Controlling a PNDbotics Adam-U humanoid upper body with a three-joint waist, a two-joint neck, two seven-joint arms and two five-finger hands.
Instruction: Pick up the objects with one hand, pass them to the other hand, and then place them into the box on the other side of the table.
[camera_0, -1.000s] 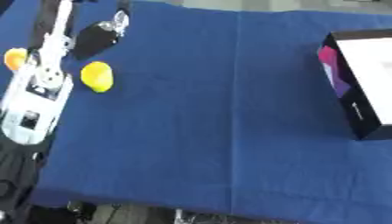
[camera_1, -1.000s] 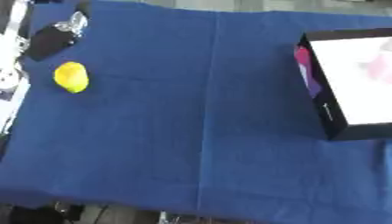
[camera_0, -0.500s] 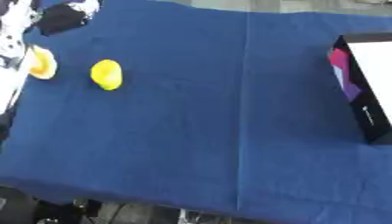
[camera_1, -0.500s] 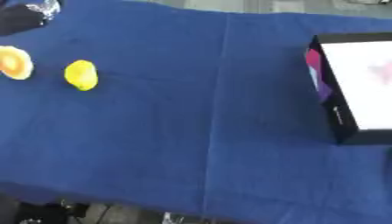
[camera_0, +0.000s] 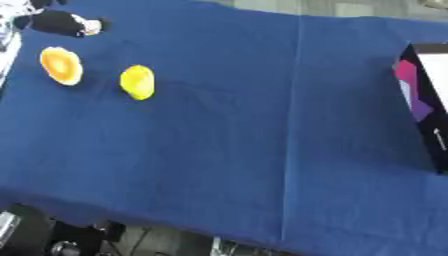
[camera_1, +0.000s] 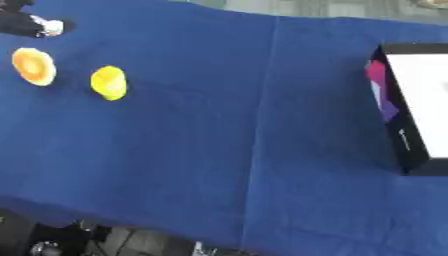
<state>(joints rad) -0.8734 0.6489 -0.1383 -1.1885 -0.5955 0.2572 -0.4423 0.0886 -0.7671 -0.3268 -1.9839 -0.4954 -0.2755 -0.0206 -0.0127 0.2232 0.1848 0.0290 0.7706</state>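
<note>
A yellow lemon-like fruit (camera_0: 137, 81) lies on the blue cloth at the far left. An orange round thing (camera_0: 61, 65) lies just left of it, apart from it. My left hand (camera_0: 59, 23) shows as a black shape with a pale tip in the upper left corner, beyond the orange thing and touching neither fruit. A silver part of its arm (camera_0: 7, 37) shows at the left edge. The black box (camera_1: 401, 137), white inside with a pink and purple side, stands at the right edge. My right hand shows in no view.
The blue cloth (camera_0: 262, 140) covers the whole table, with a crease running front to back down the middle. The table's front edge runs along the bottom, with dark gear on the floor below it (camera_0: 61, 240).
The camera has shifted. My left arm has drawn back toward the upper left corner, so the orange thing that it partly hid now shows whole. The lemon and the box have not moved.
</note>
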